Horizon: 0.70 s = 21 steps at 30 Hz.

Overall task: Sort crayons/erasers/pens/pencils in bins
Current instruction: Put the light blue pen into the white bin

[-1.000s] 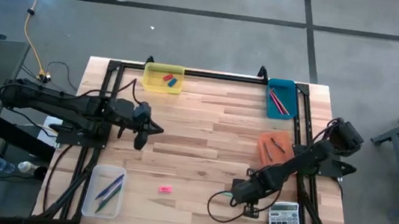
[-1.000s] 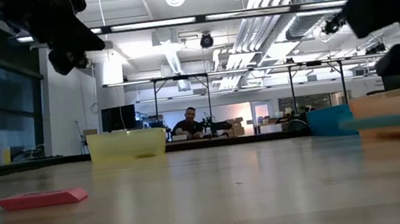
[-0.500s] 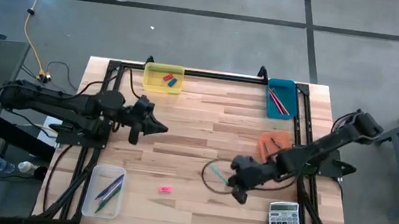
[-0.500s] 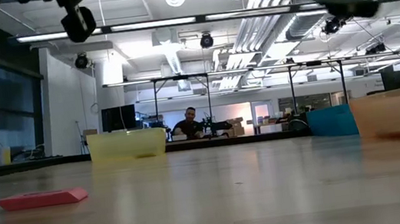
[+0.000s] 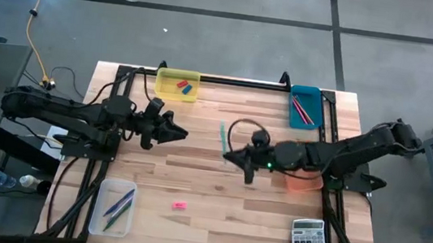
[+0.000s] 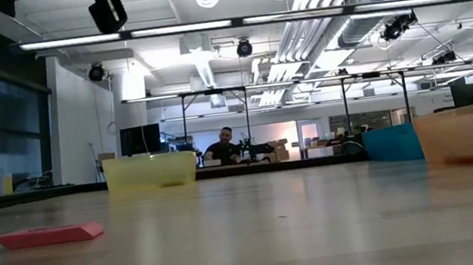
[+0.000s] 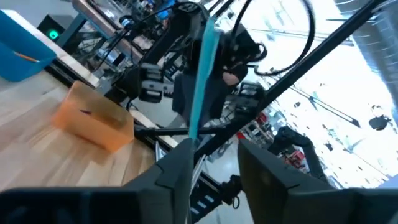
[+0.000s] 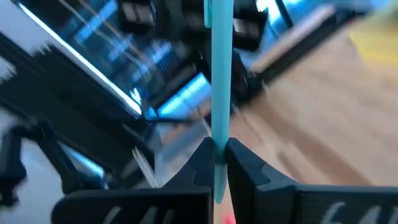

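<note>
From above, my right end effector [image 5: 234, 156] sits over the middle of the tabletop [image 5: 217, 187], clamped on a thin teal stick [image 5: 222, 134] that juts toward the far edge. My left end effector [image 5: 181, 133] hangs left of centre, pointing at the right one, its fingers parted with nothing between them. The yellow bin [image 5: 177, 84] at the far edge holds a red eraser [image 5: 181, 84] and a blue eraser [image 5: 187, 91]; the teal bin [image 5: 305, 106] is at the far right, the orange bin [image 5: 304, 180] under my right arm, the clear bin [image 5: 112, 206] near left. A pink eraser [image 5: 179, 206] lies alone on the near boards, a calculator [image 5: 307, 241] at near right. At tabletop height, the pink eraser [image 6: 49, 235] lies flat, left of centre, with the yellow bin [image 6: 150, 171] beyond. My left wrist shows the teal stick [image 7: 202, 74] ahead of my spread fingers [image 7: 177, 165]. My right wrist shows two fingers [image 8: 205, 163] pinching the stick [image 8: 219, 68]; the background is probably the frame, too smeared to tell.
</note>
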### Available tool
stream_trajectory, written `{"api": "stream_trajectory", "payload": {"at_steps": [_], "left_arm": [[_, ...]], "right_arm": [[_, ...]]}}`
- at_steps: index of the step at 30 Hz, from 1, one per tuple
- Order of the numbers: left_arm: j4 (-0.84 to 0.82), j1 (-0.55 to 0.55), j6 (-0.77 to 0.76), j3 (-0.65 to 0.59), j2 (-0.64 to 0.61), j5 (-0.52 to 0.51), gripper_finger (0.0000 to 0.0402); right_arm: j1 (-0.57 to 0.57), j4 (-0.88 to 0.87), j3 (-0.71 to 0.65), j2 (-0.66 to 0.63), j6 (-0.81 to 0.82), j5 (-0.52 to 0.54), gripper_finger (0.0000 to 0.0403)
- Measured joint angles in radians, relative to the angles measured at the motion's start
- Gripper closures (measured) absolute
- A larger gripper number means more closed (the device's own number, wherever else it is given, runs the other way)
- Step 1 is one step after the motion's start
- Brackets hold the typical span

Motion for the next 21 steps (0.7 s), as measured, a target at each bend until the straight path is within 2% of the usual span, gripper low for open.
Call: {"api": "stream_trajectory", "payload": {"at_steps": [4,9,16,21], "left_arm": [[0.094,0.0,0.013,0.009,0.065,-0.008,0.0259],[0.101,0.005,0.131,0.092,0.144,-0.058,0.024],[0.097,0.036,0.174,0.217,0.252,-0.003,0.0221],[0.104,0.041,0.22,0.266,0.271,0.012,0.0216]], "right_arm": [[-0.041,0.045,0.011,0.02,-0.029,0.001,0.0398],[-0.066,0.048,0.075,0.08,-0.066,-0.038,0.0398],[-0.071,0.043,0.18,0.156,-0.109,-0.064,0.0398],[-0.077,0.036,0.188,0.169,-0.104,-0.068,0.0398]]}}
